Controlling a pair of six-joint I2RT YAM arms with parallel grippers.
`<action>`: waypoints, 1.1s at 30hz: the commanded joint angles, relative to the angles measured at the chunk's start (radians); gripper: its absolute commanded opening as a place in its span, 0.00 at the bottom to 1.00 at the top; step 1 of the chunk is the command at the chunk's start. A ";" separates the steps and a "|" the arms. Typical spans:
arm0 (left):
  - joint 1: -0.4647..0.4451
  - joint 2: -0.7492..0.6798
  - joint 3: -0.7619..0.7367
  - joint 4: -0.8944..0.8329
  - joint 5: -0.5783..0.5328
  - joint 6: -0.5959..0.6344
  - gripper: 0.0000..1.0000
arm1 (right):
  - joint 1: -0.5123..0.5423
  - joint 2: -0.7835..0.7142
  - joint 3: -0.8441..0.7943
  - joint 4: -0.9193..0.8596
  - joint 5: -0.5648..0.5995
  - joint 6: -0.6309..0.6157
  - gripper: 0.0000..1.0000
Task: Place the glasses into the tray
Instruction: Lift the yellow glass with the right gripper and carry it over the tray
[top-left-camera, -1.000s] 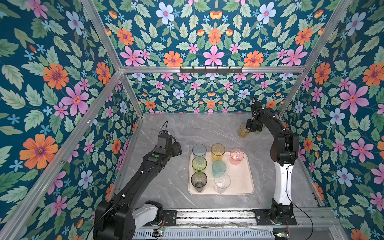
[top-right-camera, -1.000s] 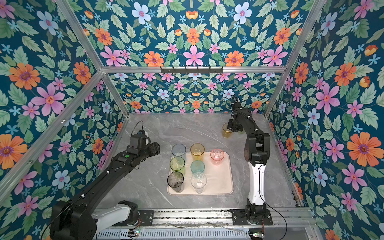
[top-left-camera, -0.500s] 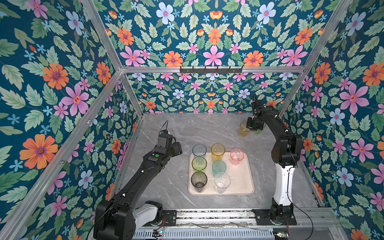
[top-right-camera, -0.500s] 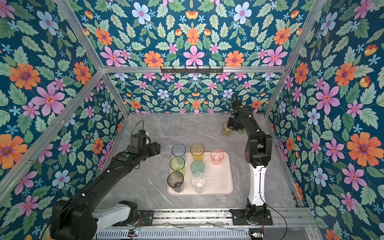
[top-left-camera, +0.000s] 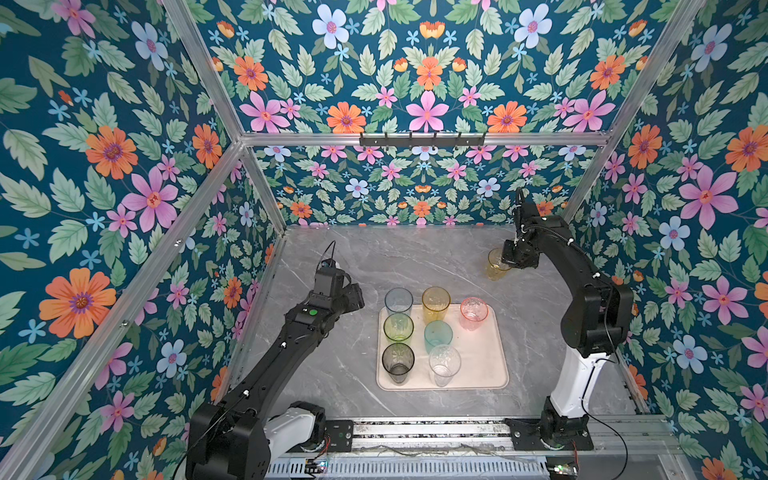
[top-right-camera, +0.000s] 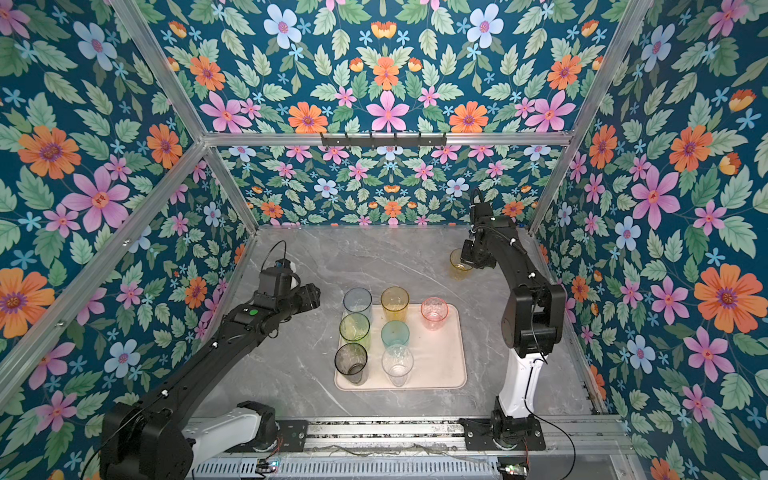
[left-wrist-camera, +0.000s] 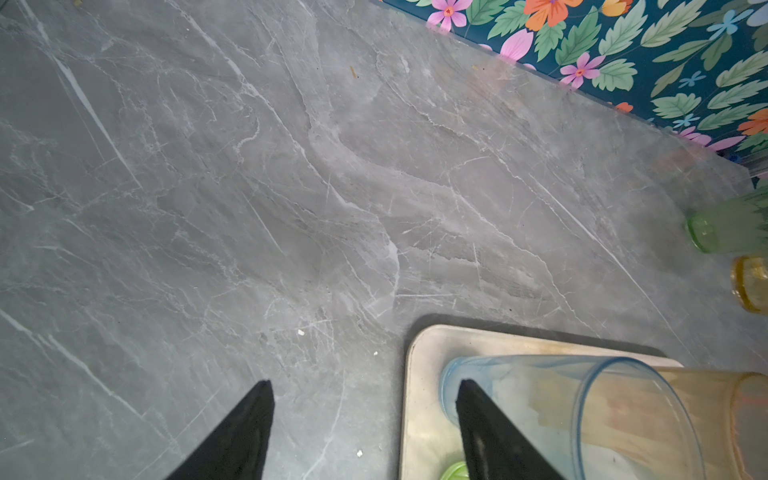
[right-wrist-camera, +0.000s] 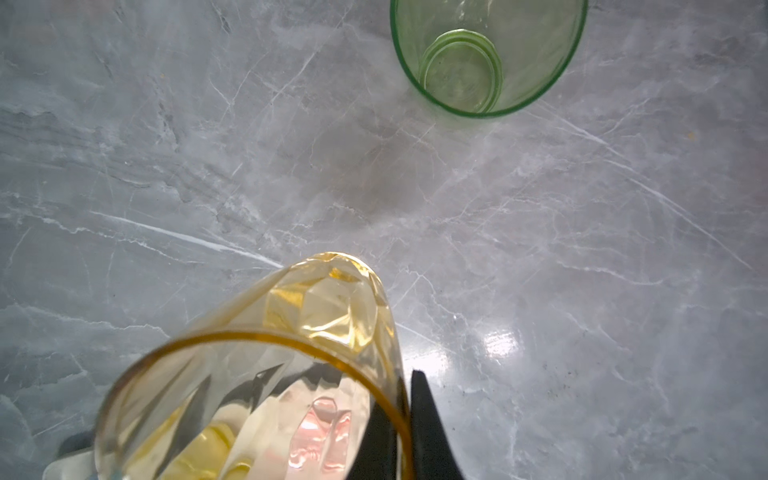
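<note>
The right pincer (right-wrist-camera: 405, 395) clenched the rim of the short amber glass (top-left-camera: 496, 266) at the far right of the table (top-left-camera: 415, 257), well apart from the tray (top-left-camera: 486, 365). The left pincer (left-wrist-camera: 364, 384) stood released at the tray's corner.

Robot lab booth; aluminium frame (top-left-camera: 291, 138), floral walls (top-left-camera: 424, 70), rail-mounted arms (top-left-camera: 590, 316).

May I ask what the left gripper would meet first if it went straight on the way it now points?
Most likely the marble table: the left gripper points, open, at it. One finger may clip the blue-grey tumbler on the tray; depth is unclear.
</note>
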 joint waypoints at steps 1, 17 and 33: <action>0.000 0.000 0.002 0.007 -0.004 0.004 0.72 | 0.006 -0.045 -0.033 0.019 -0.006 0.008 0.00; 0.000 0.004 -0.007 0.021 0.006 0.002 0.72 | 0.034 -0.348 -0.242 -0.011 0.016 0.017 0.00; 0.000 0.013 0.000 0.027 0.011 0.001 0.72 | 0.121 -0.629 -0.478 -0.100 0.041 0.041 0.00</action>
